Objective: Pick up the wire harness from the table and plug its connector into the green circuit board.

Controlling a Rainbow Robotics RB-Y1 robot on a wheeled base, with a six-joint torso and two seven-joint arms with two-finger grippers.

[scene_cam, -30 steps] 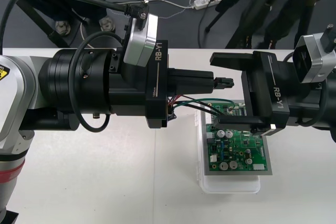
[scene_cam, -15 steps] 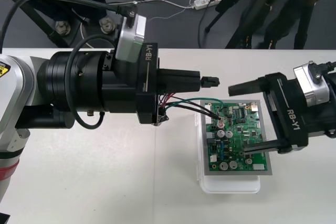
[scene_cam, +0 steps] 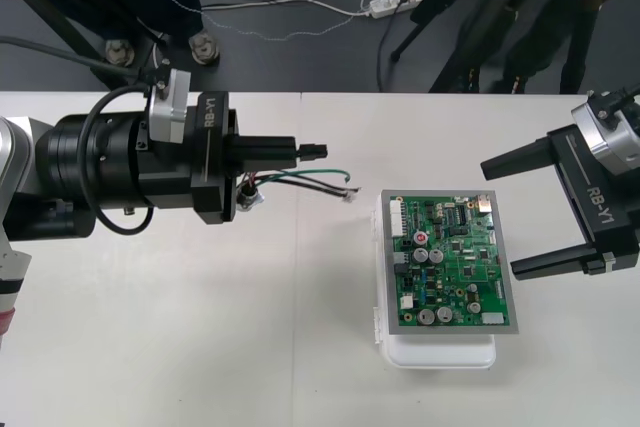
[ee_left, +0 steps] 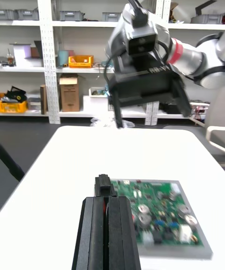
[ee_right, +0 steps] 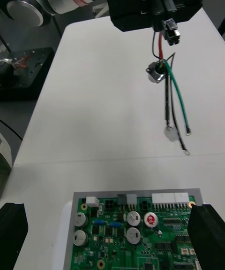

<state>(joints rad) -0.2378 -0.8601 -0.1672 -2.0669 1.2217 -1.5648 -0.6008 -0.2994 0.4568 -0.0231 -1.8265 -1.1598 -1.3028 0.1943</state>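
The green circuit board (scene_cam: 450, 262) sits on its white base (scene_cam: 440, 353) right of the table's middle. My left gripper (scene_cam: 303, 151) is left of the board and shut on the harness's black plug (scene_cam: 317, 150), which points toward the board. Red, black and green wires (scene_cam: 305, 180) trail under the gripper, with the metal socket (scene_cam: 247, 191) hanging below its body. In the right wrist view the plug (ee_right: 171, 32), socket (ee_right: 156, 73) and wires (ee_right: 173, 103) hang beyond the board (ee_right: 136, 235). My right gripper (scene_cam: 517, 213) is open just off the board's right edge.
In the left wrist view the plug (ee_left: 104, 186) sticks out of the shut fingers (ee_left: 105, 230), the board (ee_left: 161, 216) lies ahead and the right gripper (ee_left: 147, 84) hovers beyond it. Bare table lies left of and in front of the board.
My left arm has pulled back to the left with the harness, and its wire ends have come off the board. My right gripper has moved away to the right, off the board.
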